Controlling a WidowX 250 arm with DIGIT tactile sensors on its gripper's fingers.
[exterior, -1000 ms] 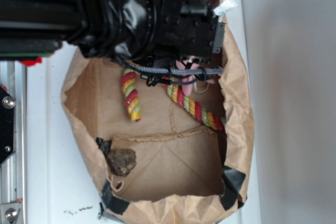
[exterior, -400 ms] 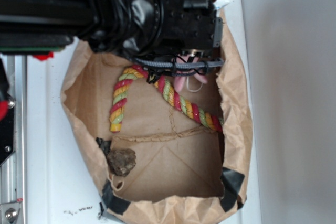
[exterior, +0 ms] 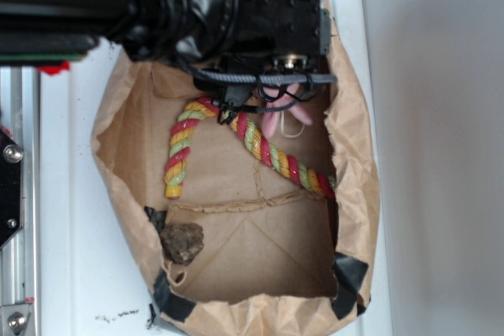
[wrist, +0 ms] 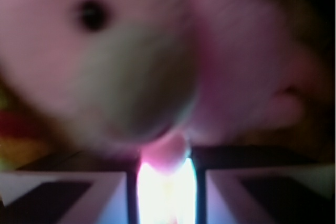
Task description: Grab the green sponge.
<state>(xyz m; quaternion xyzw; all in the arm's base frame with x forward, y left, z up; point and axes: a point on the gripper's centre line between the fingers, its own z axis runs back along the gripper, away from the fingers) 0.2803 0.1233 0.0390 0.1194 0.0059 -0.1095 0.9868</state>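
Though wrist view blurs, end effector (wrist: 165, 182) pinches pink bunny (wrist: 131, 61); sponge unseen.

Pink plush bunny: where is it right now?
In the exterior view, the pink plush bunny lies in the upper part of the brown paper bag, under the black gripper, against the red-yellow-green striped rope toy. It fills the wrist view.

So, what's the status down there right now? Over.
Claw nearly shut, pinching a bit of the pink plush bunny. Green sponge not in sight. Striped rope toy lies in the paper bag.
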